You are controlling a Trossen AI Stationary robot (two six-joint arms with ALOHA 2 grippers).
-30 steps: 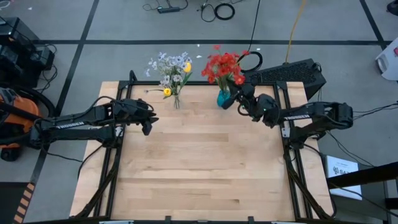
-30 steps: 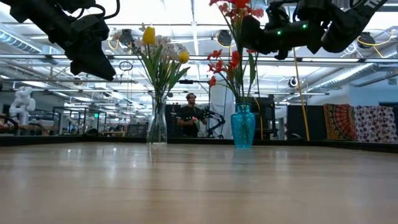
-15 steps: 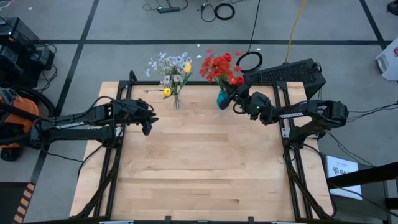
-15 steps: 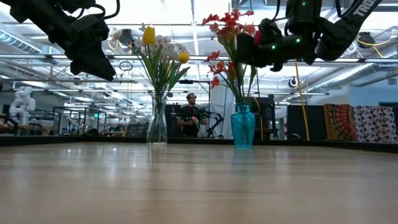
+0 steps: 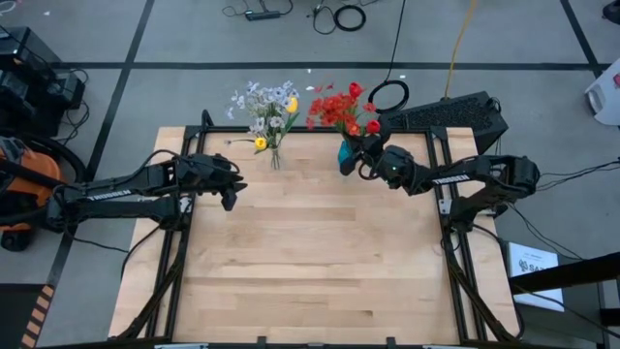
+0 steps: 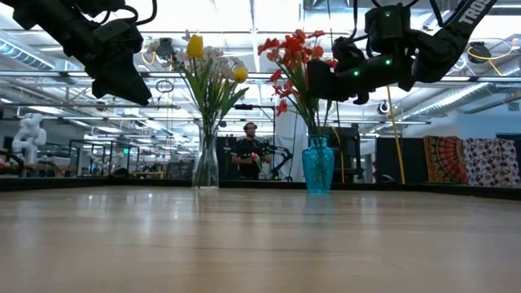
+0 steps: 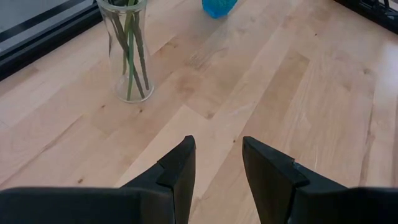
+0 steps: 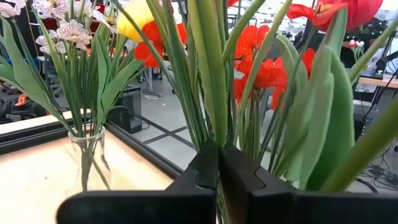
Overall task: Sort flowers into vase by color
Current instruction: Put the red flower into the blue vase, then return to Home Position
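Observation:
A blue vase (image 5: pixel 346 154) (image 6: pixel 318 165) at the table's far edge holds red flowers (image 5: pixel 339 105) (image 6: pixel 295 57). Left of it, a clear glass vase (image 5: pixel 275 157) (image 6: pixel 205 163) (image 7: pixel 129 56) holds yellow tulips and pale white sprays (image 5: pixel 266 105) (image 6: pixel 207 61). My right gripper (image 5: pixel 366 161) (image 6: pixel 319 81) (image 8: pixel 217 163) hovers just above the blue vase on its right and is shut on a red flower's green stem. My left gripper (image 5: pixel 230 190) (image 6: pixel 122 73) (image 7: pixel 215 163) is open, raised above the table, on the near-left side of the clear vase. My right gripper pinches a green stem (image 8: pixel 210 118) of the red flowers between its two fingers, below the blossoms. The fingers come level from the table's right and lie across the upright stem. One stem or several, I cannot tell. Below the fingers the stems run down into the blue vase's mouth (image 6: pixel 317 137).
The bare wooden tabletop (image 5: pixel 310 252) stretches from both vases to the near edge. A black frame rail (image 5: pixel 455 242) runs along the table's sides. Beyond the far edge a person (image 6: pixel 248 155) shows in the room, and cables lie on the floor (image 5: pixel 344 15).
My right gripper moved down and toward the table's left, ending over the blue vase, with its fingers still on the stem. The held red flowers came down with it, their blossoms shifting left and sitting lower above the vase.

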